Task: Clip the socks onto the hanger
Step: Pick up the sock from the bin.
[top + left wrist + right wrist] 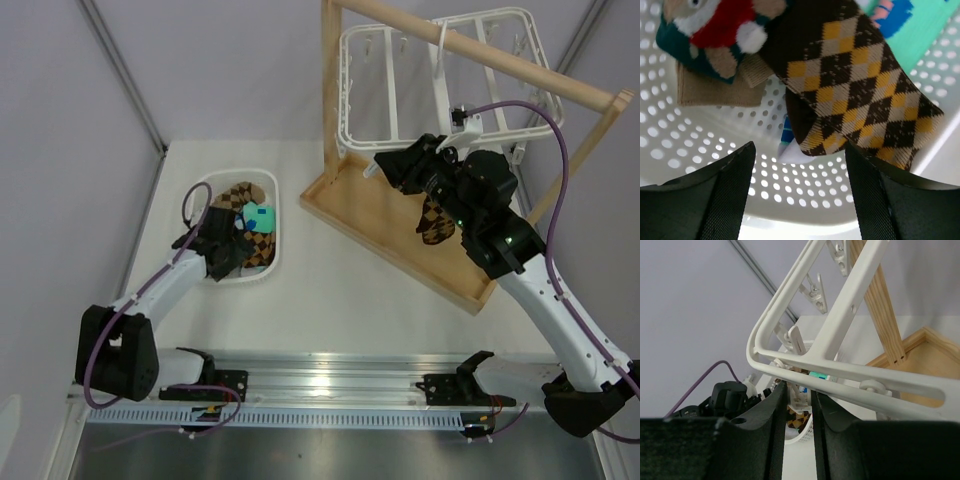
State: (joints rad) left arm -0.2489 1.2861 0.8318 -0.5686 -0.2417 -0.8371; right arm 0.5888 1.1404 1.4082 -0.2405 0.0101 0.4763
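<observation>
The left gripper [797, 187] is hovering inside the basket [695, 150] with its jaws spread wide, over bare perforated floor near the rim. Just ahead, an argyle sock [855, 100] is lying beside a teal sock [710, 30] and a mint sock [912, 30]. The right gripper [799, 394] is squeezing a clip [794, 341] at the front edge of the hanger [840, 325], jaws nearly together. A hanging sock [434, 220] is dangling below that arm over the wooden tray [370, 215]. Open tabletop [330, 290] is lying between tray and basket.
</observation>
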